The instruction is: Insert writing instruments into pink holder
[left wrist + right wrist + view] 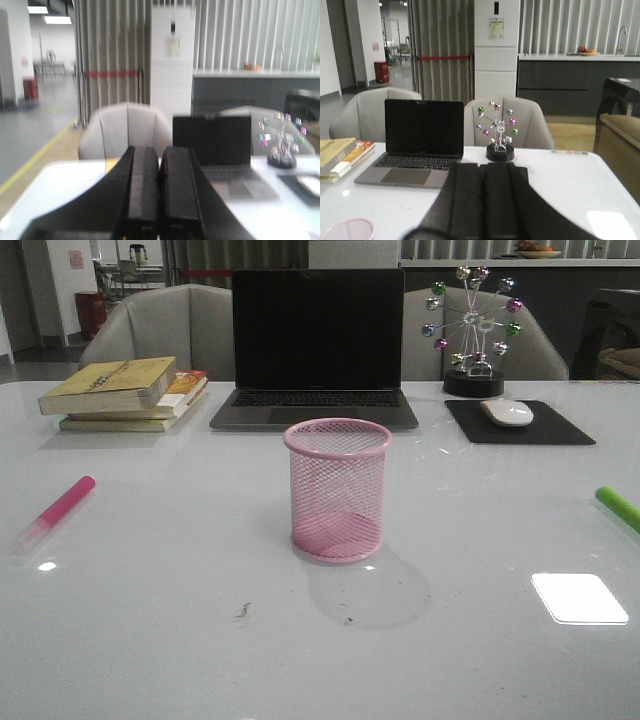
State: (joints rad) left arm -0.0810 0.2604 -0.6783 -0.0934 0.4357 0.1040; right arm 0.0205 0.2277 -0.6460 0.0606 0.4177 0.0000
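White tabletop (150, 640) carried the empty pink holder (337, 490) upright at its middle, magenta marker (58, 510) lying far left, green marker (618, 508) far right; left pincer (159, 200) and right pincer (480, 205) pressed together, well apart from them.

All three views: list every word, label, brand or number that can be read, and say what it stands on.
No text in any view is sharp enough to quote.
Yellow-covered top book of the stack: cover print, too blurred.
White paper notice on the white pillar: lines of print, too small.
Same notice in the left wrist view: blurred.
Pink sign on the far white wall: unreadable.
Black laptop, pink wire-mesh pen cup, magenta marker: no lettering visible.
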